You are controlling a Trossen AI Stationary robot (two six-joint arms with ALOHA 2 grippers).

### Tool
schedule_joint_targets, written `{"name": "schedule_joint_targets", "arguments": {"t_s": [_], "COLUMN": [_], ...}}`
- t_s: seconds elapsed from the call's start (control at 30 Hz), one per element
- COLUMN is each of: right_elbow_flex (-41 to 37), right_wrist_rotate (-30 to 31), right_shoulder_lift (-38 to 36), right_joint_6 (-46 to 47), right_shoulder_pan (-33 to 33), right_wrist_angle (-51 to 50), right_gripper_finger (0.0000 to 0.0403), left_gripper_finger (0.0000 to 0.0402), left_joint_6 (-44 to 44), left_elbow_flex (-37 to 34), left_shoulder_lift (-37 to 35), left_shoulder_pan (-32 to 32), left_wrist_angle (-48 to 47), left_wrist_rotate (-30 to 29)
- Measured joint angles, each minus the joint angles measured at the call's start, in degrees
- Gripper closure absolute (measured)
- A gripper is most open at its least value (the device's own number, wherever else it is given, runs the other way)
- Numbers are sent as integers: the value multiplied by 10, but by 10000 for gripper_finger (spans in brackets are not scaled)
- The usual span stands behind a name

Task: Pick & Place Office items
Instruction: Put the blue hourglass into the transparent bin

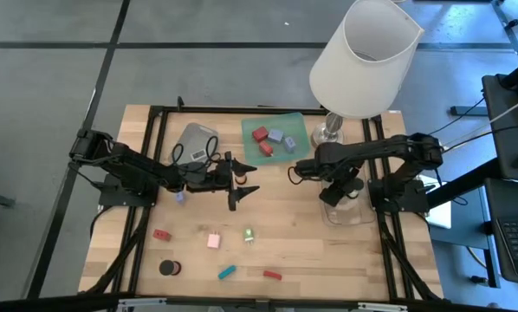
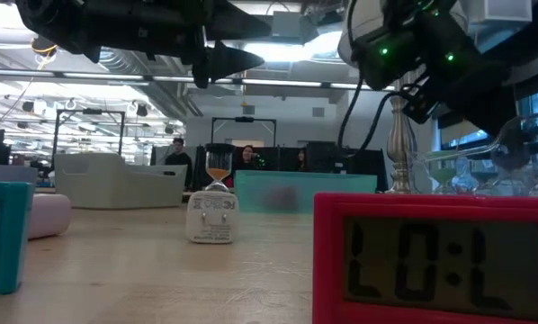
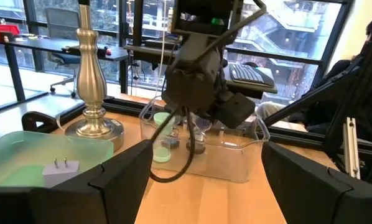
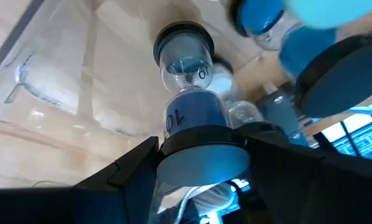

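Right wrist view shows the right gripper (image 4: 201,158) clamped on a black-capped sand timer (image 4: 189,99) over the clear tray (image 4: 61,81). Glass, light, slippery, probably fragile; best held by an end cap. Beside the green tray, the left gripper (image 1: 242,182) hovers, fingers apart.

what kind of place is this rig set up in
Probably an open-plan office or lab: people at monitors behind the wooden table, exposed ceiling ducts, a desk with a keyboard by large windows.
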Motion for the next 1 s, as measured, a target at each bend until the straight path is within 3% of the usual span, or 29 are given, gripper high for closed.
{"name": "schedule_joint_targets", "arguments": {"t_s": [0.27, 0.57, 1.0], "right_elbow_flex": [9, 78, 79], "right_wrist_rotate": [11, 19, 29], "right_shoulder_lift": [9, 11, 10], "right_joint_6": [-23, -27, -14], "right_shoulder_pan": [-19, -19, -18], "right_wrist_angle": [10, 16, 16], "right_gripper_finger": [179, 179, 179], "left_gripper_finger": [104, 104, 104], "left_joint_6": [5, 5, 4], "left_elbow_flex": [0, 0, 0], "left_shoulder_lift": [0, 0, 0], "left_shoulder_pan": [12, 22, 22], "left_wrist_angle": [-18, -24, -40], "left_wrist_rotate": [0, 0, 0]}}
